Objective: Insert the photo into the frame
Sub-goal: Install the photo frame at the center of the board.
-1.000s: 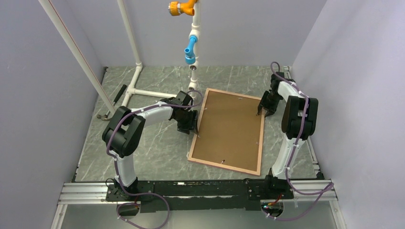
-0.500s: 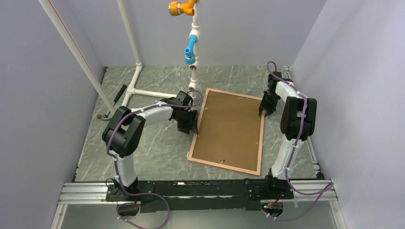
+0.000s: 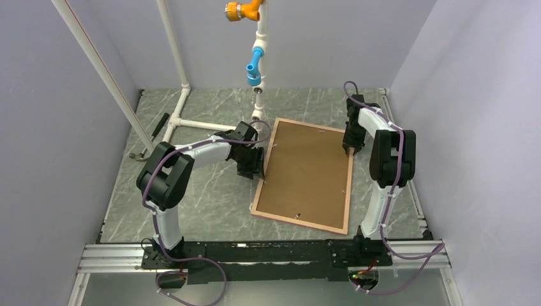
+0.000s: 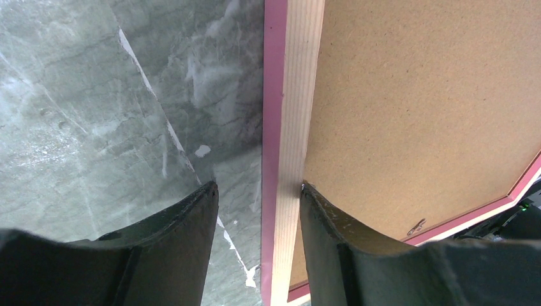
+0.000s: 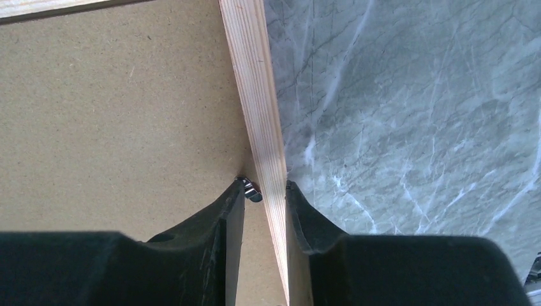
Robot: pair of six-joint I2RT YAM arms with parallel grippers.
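Two arms flank frame [image 4: 293, 95], laid face down on marbled grey desk [image 3: 210, 191] so reverse is reachable. Left fingers [image 4: 191, 223] apart, straddling left rail, likely steadying it. Rails pale grained wood with pink outer edge. Matte brown fibrous backing board [image 3: 306, 172] fills opening. Right fingers [image 5: 217, 229] slightly apart, astride right rail beside small shiny metal tab [image 5: 252, 190]. Photo unseen, perhaps beneath board.

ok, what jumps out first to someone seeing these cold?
The frame lying face down on the table, its brown backing board up, fills the centre. Both arms are at its long sides: the left gripper straddles the left rail with jaws open, and the right gripper brackets the right rail beside a small metal tab. At the back, a white pipe stand carries orange and blue fittings.
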